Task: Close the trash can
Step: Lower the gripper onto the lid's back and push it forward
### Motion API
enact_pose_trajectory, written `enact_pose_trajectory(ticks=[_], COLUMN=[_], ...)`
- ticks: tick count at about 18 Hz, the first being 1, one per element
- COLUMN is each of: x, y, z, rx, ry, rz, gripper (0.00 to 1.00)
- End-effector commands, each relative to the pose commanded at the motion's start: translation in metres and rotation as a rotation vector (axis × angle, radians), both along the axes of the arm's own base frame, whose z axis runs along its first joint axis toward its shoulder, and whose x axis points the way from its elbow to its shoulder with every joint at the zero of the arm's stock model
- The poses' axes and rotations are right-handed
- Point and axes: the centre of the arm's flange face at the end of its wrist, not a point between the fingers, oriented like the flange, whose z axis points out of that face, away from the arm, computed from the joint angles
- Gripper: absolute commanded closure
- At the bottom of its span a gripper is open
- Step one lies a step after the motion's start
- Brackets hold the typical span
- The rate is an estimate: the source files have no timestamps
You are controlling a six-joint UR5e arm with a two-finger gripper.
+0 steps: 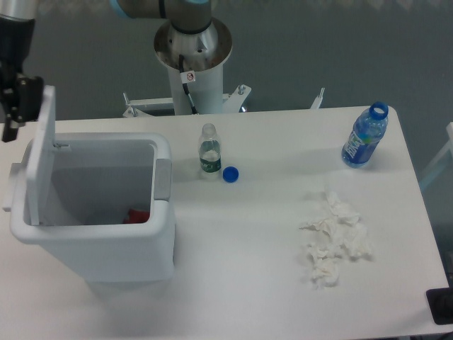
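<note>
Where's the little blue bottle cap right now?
The small round blue plastic cap lies on the white table near its middle, just right of the small clear open plastic bottle, right of the large white plastic trash can.

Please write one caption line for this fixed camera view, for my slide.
Gripper behind the upright lid of the open trash can.

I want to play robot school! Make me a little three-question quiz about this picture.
1. True or false: the trash can lid is shut flat.
2. What colour is the loose cap beside the small clear bottle?
3. Where is the end effector? A) over the crumpled tissues B) behind the raised lid C) at the blue bottle

Key: 1 false, it stands nearly upright. 2 blue. 3 B.
</note>
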Motion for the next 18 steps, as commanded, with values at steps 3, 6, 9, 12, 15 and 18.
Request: enact_pose_trajectory(ticks=[3,6,9,12,15,18], x=[-0.006,-0.011,-0.018,-0.024,-0.034,-0.042], y=[-0.002,-0.002,-0.003,-0.005,-0.007,-0.008], z=[-0.001,-0.008,-0.011,-0.011,-0.011,-0.014], rx=[-0.007,-0.034,-0.064,-0.077,-0.078,-0.086], ry=[0.010,0.044,0.100,0.125,0.126,0.129], rz=[0.018,0.047,0.091,0.116,0.134,0.152], gripper=[0.00,0.00,0.00,0.00,0.00,0.00])
